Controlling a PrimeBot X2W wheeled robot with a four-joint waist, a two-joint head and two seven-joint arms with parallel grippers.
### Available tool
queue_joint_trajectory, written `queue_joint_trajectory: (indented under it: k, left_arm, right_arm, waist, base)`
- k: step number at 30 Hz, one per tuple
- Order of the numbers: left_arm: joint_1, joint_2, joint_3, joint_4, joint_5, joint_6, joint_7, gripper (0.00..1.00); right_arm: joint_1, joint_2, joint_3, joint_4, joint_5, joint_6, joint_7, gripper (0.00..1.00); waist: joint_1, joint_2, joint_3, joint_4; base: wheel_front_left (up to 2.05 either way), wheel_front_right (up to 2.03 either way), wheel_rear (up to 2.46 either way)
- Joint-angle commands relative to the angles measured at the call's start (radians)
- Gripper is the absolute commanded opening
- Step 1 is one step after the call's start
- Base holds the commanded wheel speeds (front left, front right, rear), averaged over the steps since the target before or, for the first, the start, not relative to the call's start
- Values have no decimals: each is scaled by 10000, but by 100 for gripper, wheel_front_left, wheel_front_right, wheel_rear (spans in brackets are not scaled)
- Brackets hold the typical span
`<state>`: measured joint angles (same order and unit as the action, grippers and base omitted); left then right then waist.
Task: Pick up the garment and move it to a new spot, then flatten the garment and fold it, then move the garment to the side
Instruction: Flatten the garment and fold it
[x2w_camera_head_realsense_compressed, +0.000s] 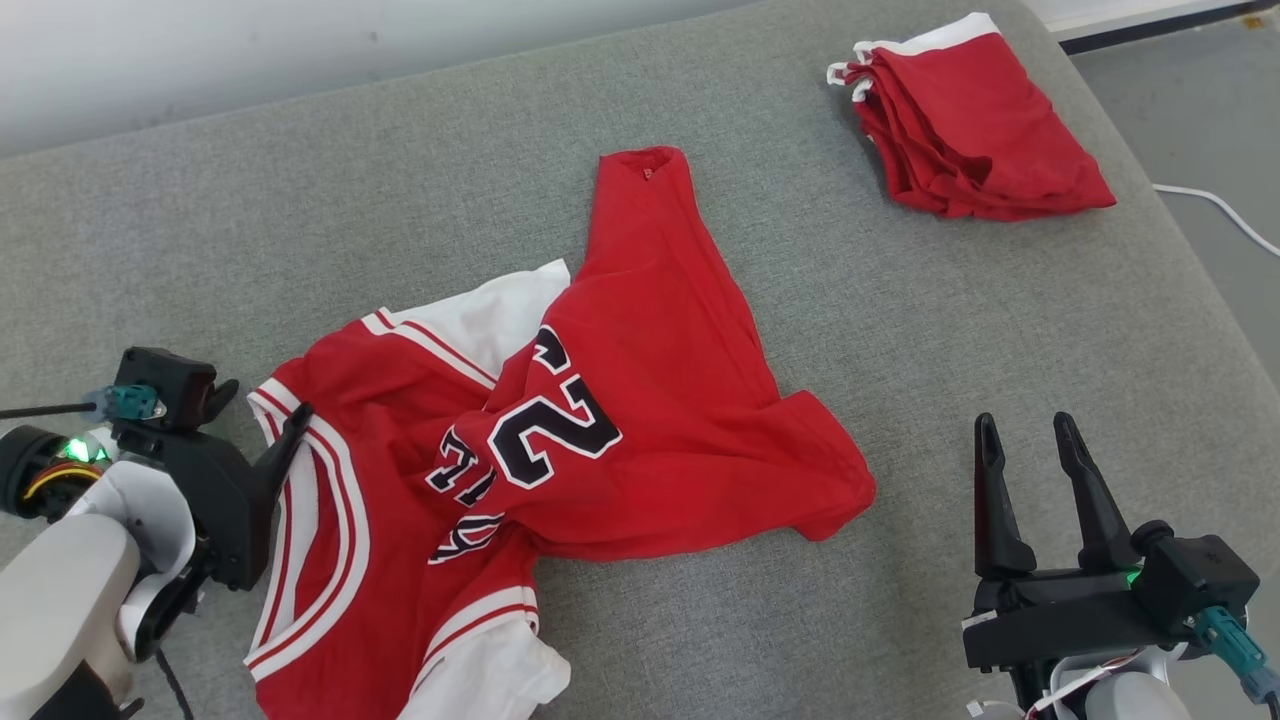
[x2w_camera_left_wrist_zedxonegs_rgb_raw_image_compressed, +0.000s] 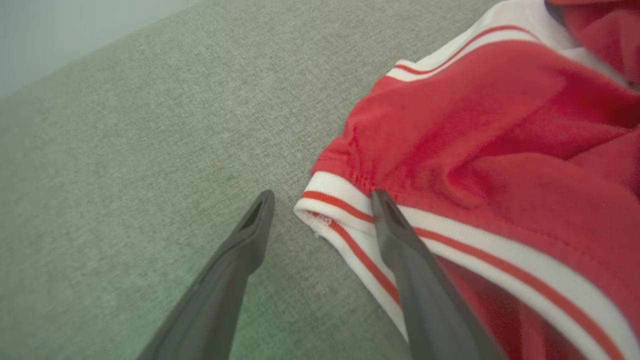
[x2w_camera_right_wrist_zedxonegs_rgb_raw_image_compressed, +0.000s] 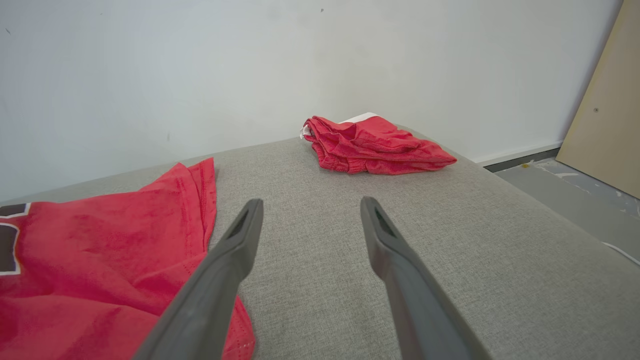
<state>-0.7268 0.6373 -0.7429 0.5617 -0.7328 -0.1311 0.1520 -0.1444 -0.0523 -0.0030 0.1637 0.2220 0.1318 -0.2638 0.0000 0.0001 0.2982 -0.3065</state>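
Now: jersey (x2w_camera_head_realsense_compressed: 640, 400) lies crumpled mid-cushion (x2w_camera_head_realsense_compressed: 300, 220), doubled over itself, not yet flat. My left claw (x2w_camera_left_wrist_zedxonegs_rgb_raw_image_compressed: 322, 194) spread wide, astride striped trim (x2w_camera_left_wrist_zedxonegs_rgb_raw_image_compressed: 345, 200) at its edge, likely set to pinch there. My right claw (x2w_camera_head_realsense_compressed: 1025, 420) wide, empty, apart from the cloth. Count: one loose jersey, one folded red pile (x2w_camera_head_realsense_compressed: 975, 130) at far corner, two claws.

Red white-trimmed jersey (x2w_camera_head_realsense_compressed: 560, 440) lies crumpled on grey cushion (x2w_camera_head_realsense_compressed: 300, 220)

A bare indoor test space rather than a furnished home: a grey upholstered platform (x2w_camera_right_wrist_zedxonegs_rgb_raw_image_compressed: 450, 225) sits against a plain white wall (x2w_camera_right_wrist_zedxonegs_rgb_raw_image_compressed: 150, 75), beside a paint-flecked concrete floor (x2w_camera_right_wrist_zedxonegs_rgb_raw_image_compressed: 575, 200) with a tan board (x2w_camera_right_wrist_zedxonegs_rgb_raw_image_compressed: 610, 110) and a trailing white cable (x2w_camera_head_realsense_compressed: 1215, 205).
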Motion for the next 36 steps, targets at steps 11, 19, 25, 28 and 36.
queue_joint_trajectory:
  k: [11, 19, 25, 28, 36]
  left_arm:
    - [-1393, 333, -739, 210, -171, 19, -1184, 0]
    - [-2751, 211, -532, 1308, 620, 265, -2626, 0]
    - [-2905, -103, -706, 2295, 697, 200, -3051, 100]
    - [-2824, -339, -606, 2640, 665, 296, -3603, 100]
    - [-1897, -702, 688, 1520, 580, 848, -4182, 100]
  right_arm:
    - [-29, 20, -153, -63, -216, -27, -4, 100]
    - [-151, -54, -151, -112, -323, -27, -4, 100]
    - [-145, -51, -138, -100, -371, -27, -4, 100]
    - [-87, -74, -150, -61, -406, -27, -4, 100]
    - [171, -240, -203, -81, -412, -27, -6, 100]
  waist:
    - [0, -1, -39, 130]
    - [0, -1, -14, 237]
    - [0, -1, 48, 269]
    - [0, -1, -112, 415]
    - [0, -1, -868, 1153]
  base:
    - [0, 0, 0]
    - [0, 0, 0]
    - [0, 0, 0]
    - [0, 0, 0]
    - [0, 0, 0]
